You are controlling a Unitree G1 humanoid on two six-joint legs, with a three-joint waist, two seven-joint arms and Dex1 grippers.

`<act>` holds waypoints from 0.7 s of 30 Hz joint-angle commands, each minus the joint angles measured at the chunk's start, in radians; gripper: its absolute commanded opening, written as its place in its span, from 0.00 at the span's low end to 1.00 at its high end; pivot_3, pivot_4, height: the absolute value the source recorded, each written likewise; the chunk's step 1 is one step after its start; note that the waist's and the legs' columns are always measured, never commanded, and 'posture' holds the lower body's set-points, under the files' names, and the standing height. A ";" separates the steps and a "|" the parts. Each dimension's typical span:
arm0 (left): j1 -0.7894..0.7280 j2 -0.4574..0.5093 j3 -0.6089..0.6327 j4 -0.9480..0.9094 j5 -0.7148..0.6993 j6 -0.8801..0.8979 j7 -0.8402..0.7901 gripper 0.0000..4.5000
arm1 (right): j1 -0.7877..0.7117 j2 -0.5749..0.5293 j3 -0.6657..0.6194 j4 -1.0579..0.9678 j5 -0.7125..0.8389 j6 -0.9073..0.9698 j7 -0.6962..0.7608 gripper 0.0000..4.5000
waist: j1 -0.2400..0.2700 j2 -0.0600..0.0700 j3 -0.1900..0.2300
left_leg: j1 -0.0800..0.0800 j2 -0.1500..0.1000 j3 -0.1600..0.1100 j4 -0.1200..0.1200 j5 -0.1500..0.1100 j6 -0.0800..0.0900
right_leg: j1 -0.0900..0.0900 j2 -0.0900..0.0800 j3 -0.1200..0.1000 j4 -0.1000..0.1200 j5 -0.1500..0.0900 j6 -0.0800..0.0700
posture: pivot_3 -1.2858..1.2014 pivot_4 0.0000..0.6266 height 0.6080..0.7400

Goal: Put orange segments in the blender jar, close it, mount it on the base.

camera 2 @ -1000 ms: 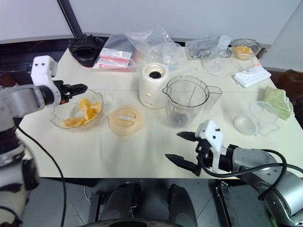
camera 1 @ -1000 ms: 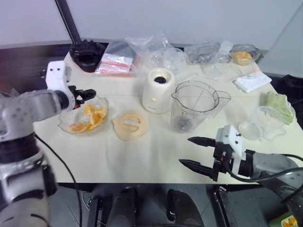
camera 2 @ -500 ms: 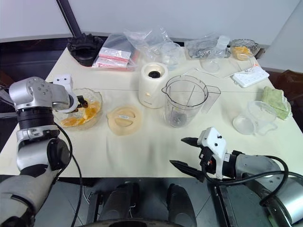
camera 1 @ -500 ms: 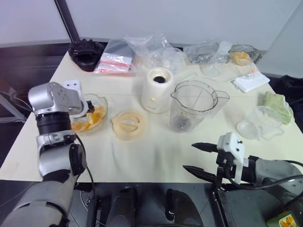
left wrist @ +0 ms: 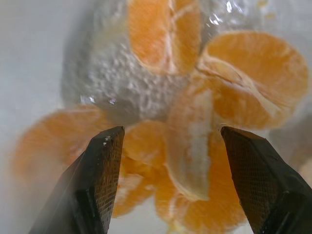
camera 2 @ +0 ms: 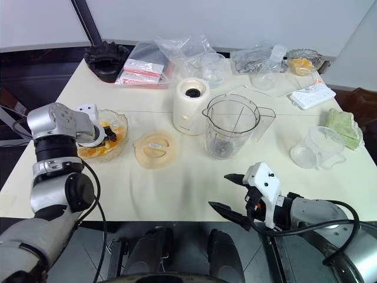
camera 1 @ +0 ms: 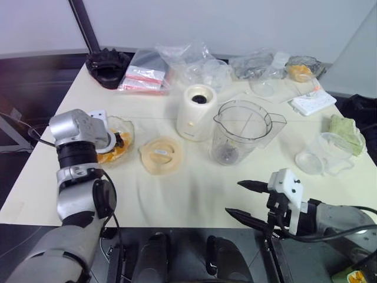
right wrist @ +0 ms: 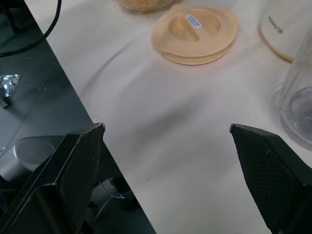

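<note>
Orange segments (left wrist: 195, 146): lying heaped in the crinkled clear bowl (camera 2: 118, 127) at left centre of the head views. In the left wrist view one pale-backed wedge is sitting directly between the two black fingers (left wrist: 100, 180), its long axis running along the fingers' direction rather than across the gap; other wedges are crowding it on both sides and beneath.

Left gripper (left wrist: 170, 161): poised over the bowl, tips pointing down into the heap, jaws standing apart and holding nothing. It is by far the nearer gripper to the fruit.

Right gripper (camera 2: 230, 191): hovering at the lower right of the head views over the near table edge, jaws spread wide and empty, well apart from the bowl.

Blender jar (camera 2: 231, 127): standing upright and empty at centre, to the right of the bowl, handle turned to the right.

Peach-cream lid (camera 2: 155, 148): lying flat between bowl and jar, low enough that it is likely posing no obstacle to a carry across.

Base (camera 2: 190, 107): standing just behind and left of the jar, socket upward.

Likely risk: neighbouring wedges getting pinched along with the chosen one.
</note>
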 commanded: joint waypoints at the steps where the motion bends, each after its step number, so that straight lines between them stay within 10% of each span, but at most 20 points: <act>1: -0.022 -0.001 0.004 -0.008 0.035 -0.025 -0.001 0.46 | -0.038 -0.008 -0.006 -0.020 0.020 0.013 -0.015 0.96 | 0.000 0.000 0.000 | 0.000 0.000 0.000 0.000 0.000 0.000 | 0.000 0.000 0.000 0.000 0.000 0.000 | 0.52 0.24 1.00; 4: -0.013 0.006 -0.026 -0.012 0.044 -0.043 -0.029 0.12 | -0.062 -0.005 0.000 -0.015 0.025 0.030 -0.022 0.96 | -0.001 0.000 0.000 | 0.000 0.000 0.000 0.000 0.000 0.000 | 0.000 0.000 0.000 0.000 0.000 0.000 | 0.52 0.24 1.00; 21: -0.026 0.169 -0.233 -0.297 0.019 -0.009 -0.305 0.12 | -0.108 -0.002 0.032 0.000 0.030 0.071 -0.057 0.96 | 0.001 0.000 0.000 | 0.000 0.000 0.000 0.000 0.000 0.000 | 0.000 0.000 0.000 0.000 0.000 0.000 | 0.52 0.24 1.00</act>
